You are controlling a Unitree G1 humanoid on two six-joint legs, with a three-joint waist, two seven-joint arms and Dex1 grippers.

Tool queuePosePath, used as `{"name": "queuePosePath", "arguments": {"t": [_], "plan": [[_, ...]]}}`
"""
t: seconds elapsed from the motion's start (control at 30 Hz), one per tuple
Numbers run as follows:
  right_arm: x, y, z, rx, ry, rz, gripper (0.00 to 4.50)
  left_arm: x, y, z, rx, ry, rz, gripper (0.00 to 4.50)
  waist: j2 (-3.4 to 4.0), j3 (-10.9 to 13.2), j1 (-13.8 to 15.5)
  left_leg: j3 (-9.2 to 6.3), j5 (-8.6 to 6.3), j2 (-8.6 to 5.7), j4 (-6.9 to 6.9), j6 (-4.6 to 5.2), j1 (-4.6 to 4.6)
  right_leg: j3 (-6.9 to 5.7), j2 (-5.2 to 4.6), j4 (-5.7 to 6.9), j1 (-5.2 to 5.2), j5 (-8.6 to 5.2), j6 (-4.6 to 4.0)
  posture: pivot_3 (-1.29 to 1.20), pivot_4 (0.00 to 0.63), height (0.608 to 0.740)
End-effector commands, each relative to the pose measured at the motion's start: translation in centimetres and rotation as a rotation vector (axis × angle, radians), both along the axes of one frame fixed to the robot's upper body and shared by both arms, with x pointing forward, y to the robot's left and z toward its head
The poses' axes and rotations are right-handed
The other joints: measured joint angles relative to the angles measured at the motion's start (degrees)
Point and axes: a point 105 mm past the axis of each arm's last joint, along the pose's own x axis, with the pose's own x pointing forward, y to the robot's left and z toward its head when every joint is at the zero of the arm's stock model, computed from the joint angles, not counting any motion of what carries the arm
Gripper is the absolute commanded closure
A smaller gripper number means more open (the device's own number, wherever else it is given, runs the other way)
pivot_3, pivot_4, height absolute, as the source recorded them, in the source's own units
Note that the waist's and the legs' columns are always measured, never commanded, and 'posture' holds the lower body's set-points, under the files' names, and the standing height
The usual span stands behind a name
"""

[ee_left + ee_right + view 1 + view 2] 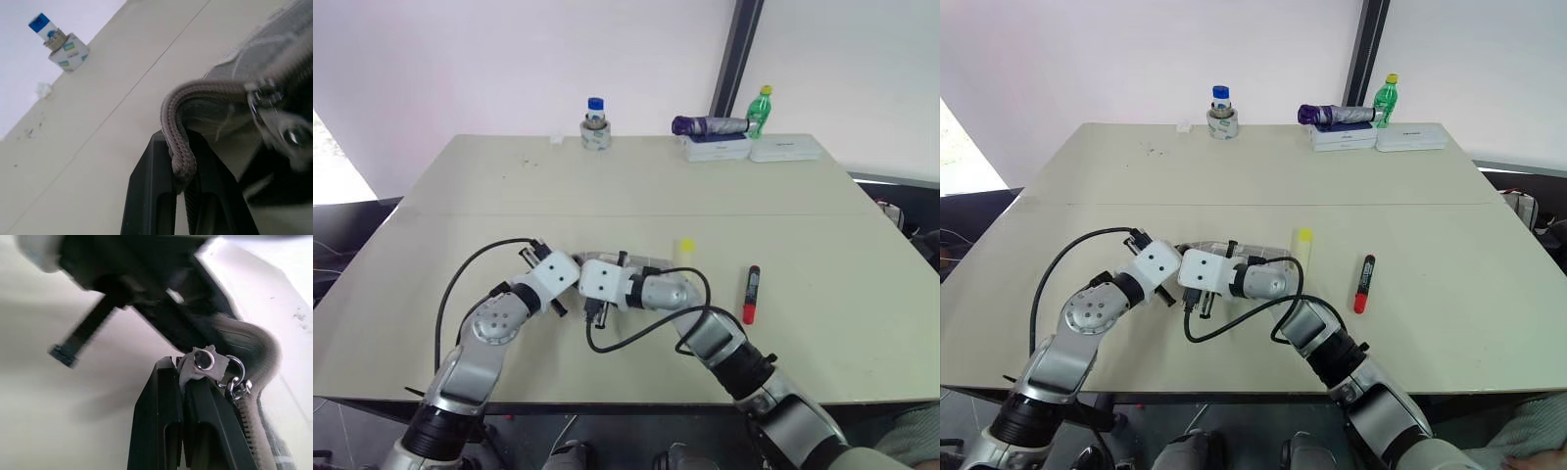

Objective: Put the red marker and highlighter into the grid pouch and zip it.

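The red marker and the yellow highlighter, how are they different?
The red marker is dark with a red end; the highlighter is pale yellow. The red marker looks slimmer and longer, the highlighter stubbier. The highlighter lies right by the grid pouch; the red marker lies farther off. Both lie flat on the table, outside the pouch.

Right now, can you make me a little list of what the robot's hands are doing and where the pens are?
left gripper: shut on the pull cord of the grid pouch
right gripper: shut on a grey tab by the zipper
grid pouch: flat on the table, mostly hidden under both hands
highlighter: lying on the table, just right of the pouch
red marker: lying on the table, further right, not in the pouch
far edge: bottles, boxes
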Motion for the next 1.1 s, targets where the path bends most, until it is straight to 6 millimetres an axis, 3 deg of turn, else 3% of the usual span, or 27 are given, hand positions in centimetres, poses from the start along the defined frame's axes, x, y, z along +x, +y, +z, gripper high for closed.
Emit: {"name": "queuePosePath", "arguments": {"t": [0.03,0.13,0.23,0.4,0.5,0.73,1.1], "plan": [[0.2,0.2,2.8,0.047,-0.093,0.032,4.43,-0.4,1.7,2.3,0.028,-0.128,0.044,4.5,0.0,0.0,0.02,-0.01,0.0,0.0,0.0,0.0,0.0,0.0,-0.01,0.0,0.0,0.0,0.0,0.0,0.15,0.737],[0.9,-0.3,3.3,0.047,-0.115,0.019,4.43,-0.6,3.5,3.6,0.065,-0.218,0.117,4.5,0.0,0.0,0.01,-0.02,0.0,0.0,0.0,0.0,0.0,-0.01,-0.01,0.01,0.0,0.0,0.0,0.0,0.15,0.737],[1.5,-0.5,3.0,0.036,-0.121,0.001,4.43,-1.3,3.4,3.4,0.14,-0.244,0.115,4.5,0.0,0.0,0.02,-0.01,0.0,-0.01,0.0,0.0,0.0,0.0,-0.03,0.0,0.0,0.0,0.0,0.0,0.15,0.737],[1.1,0.1,1.2,0.005,-0.096,0.035,4.43,-3.2,0.3,-0.8,0.212,-0.085,-0.028,4.5,0.0,0.0,0.07,-0.01,-0.01,-0.01,-0.01,0.0,0.0,-0.01,-0.03,-0.01,0.01,0.0,0.0,0.0,0.15,0.737],[0.3,0.6,-0.1,-0.029,-0.088,0.073,4.43,-3.8,-0.2,-2.2,0.232,-0.001,-0.062,4.5,0.0,0.0,0.03,-0.01,-0.01,-0.01,-0.01,0.0,0.0,0.0,-0.03,-0.01,0.0,0.0,-0.01,0.0,0.15,0.737],[-1.1,1.0,-1.7,-0.134,-0.128,0.174,4.43,-2.4,-0.5,-1.0,0.091,-0.005,-0.014,4.5,0.0,0.0,0.17,-0.02,-0.01,0.0,0.01,0.0,0.01,-0.01,-0.02,0.0,0.02,0.0,-0.01,0.0,0.15,0.737],[-1.8,1.9,-0.4,-0.113,-0.173,0.222,4.43,-1.7,-1.6,-0.7,0.06,-0.015,-0.029,4.5,-0.02,0.01,0.1,-0.02,0.0,0.0,0.01,0.0,0.01,-0.02,-0.02,0.0,0.03,0.0,0.0,0.0,0.15,0.737]]}}
